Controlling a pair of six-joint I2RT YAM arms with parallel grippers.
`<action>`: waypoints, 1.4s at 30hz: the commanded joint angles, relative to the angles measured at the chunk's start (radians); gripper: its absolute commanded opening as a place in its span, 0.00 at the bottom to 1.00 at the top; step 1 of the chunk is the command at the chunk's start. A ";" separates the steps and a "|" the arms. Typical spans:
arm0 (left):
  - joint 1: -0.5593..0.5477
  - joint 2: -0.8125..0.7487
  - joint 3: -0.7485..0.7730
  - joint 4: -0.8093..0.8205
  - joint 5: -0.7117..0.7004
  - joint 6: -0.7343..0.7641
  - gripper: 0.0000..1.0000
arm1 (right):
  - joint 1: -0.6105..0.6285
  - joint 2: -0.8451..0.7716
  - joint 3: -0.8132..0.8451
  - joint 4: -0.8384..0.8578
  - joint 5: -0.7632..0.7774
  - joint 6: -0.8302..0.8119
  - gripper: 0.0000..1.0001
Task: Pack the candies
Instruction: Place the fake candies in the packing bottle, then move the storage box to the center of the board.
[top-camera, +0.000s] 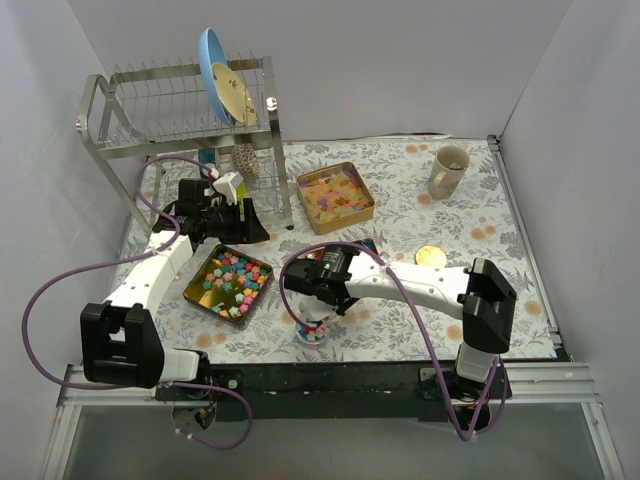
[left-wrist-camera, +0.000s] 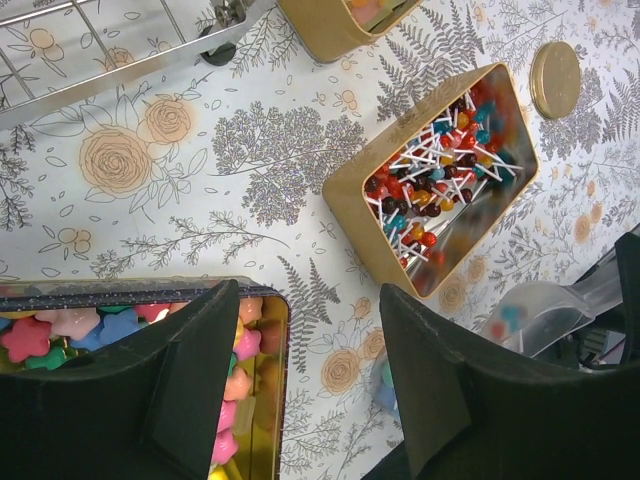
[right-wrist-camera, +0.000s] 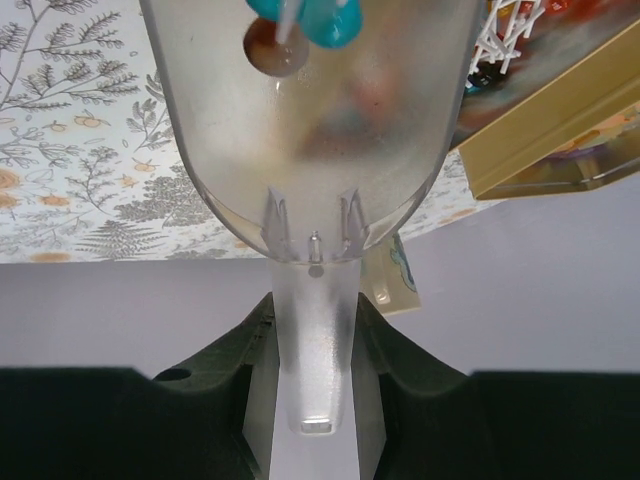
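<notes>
Right gripper (right-wrist-camera: 315, 335) clamps a clear scoop (right-wrist-camera: 310, 150) holding a few lollipops (right-wrist-camera: 322, 24).

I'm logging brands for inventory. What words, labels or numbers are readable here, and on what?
None can be read.
The gold rectangular tin of lollipops and the round gold lid show no lettering.
The cream card with teal print behind the clear plastic scoop is too blurred.

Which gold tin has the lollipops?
The tin by the round lid: its sweets have white sticks. The star tin and the orange tin show no sticks.
</notes>
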 joint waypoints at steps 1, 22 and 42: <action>0.009 -0.056 -0.024 0.021 0.025 -0.002 0.58 | 0.022 -0.004 0.024 -0.024 0.135 -0.020 0.01; 0.009 -0.037 -0.032 0.029 0.097 -0.031 0.59 | 0.053 -0.091 0.038 -0.024 0.208 0.002 0.01; -0.234 0.245 0.019 0.004 0.006 0.052 0.00 | -0.588 -0.142 0.308 0.085 -0.232 0.390 0.01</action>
